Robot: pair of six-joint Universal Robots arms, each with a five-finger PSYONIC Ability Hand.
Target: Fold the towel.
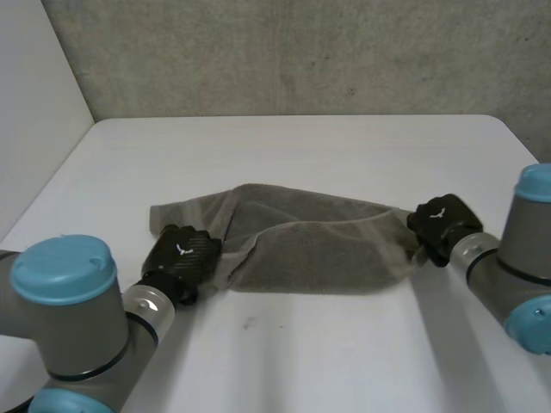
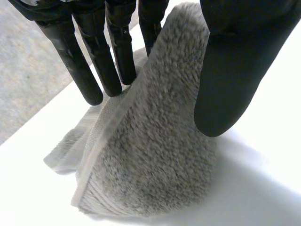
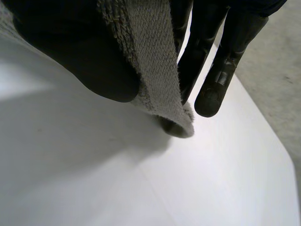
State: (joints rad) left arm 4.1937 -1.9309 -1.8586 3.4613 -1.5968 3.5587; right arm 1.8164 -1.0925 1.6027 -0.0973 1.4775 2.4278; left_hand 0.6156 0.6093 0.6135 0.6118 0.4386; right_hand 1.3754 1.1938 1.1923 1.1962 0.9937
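A grey towel (image 1: pixel 318 249) lies bunched and partly folded across the middle of the white table (image 1: pixel 301 146). My left hand (image 1: pixel 181 254) is at its left end. In the left wrist view the fingers (image 2: pixel 94 61) are straight and stand apart from the thumb (image 2: pixel 230 70). The towel's fluffy corner (image 2: pixel 155 155) rests loose on the table between them. My right hand (image 1: pixel 443 222) is at the towel's right end. There its thumb (image 3: pixel 80 56) and fingers (image 3: pixel 221 70) pinch the towel's hemmed edge (image 3: pixel 155 61) just above the table.
A grey wall runs behind the table's far edge. The table's left edge slants close to my left arm (image 1: pixel 77 301). Bare tabletop lies beyond the towel and in front of it.
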